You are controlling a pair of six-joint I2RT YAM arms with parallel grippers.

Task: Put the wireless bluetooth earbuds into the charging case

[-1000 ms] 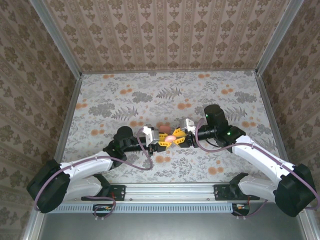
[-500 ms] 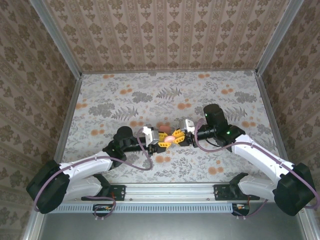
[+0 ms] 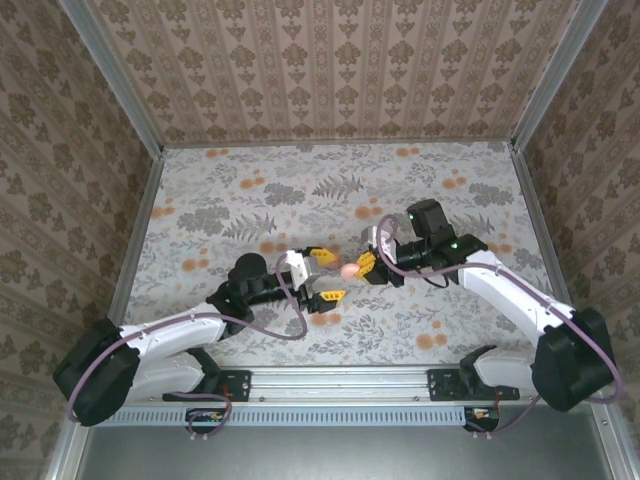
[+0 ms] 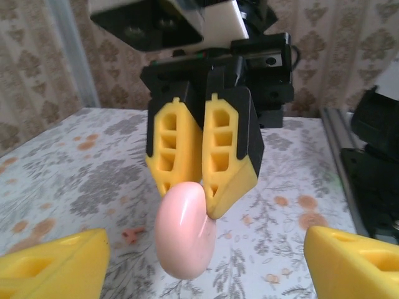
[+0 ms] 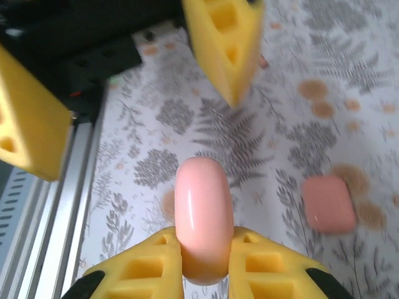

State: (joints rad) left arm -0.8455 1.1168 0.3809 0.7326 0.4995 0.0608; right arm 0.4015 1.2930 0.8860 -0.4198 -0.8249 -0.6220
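Note:
My right gripper (image 5: 206, 252) is shut on the round pale-pink charging case, held on edge above the table. From above, the case (image 3: 349, 270) sits at the right gripper's (image 3: 358, 268) tips. My left gripper (image 3: 326, 276) is open, its yellow fingers (image 4: 56, 265) spread wide on either side of the case (image 4: 184, 233) without touching it. A small coral-pink rounded box lies on the table beside the case. One tiny red-pink earbud (image 4: 132, 235) lies on the cloth below the case.
The floral tablecloth (image 3: 300, 190) has flat orange printed blotches (image 3: 368, 211). An aluminium rail (image 3: 340, 380) runs along the near edge, and patterned walls (image 3: 60, 180) close in the left, right and back sides.
My left gripper has opened and let go of the pale-pink charging case. The right gripper stays shut on the case and has drawn it slightly right and away.

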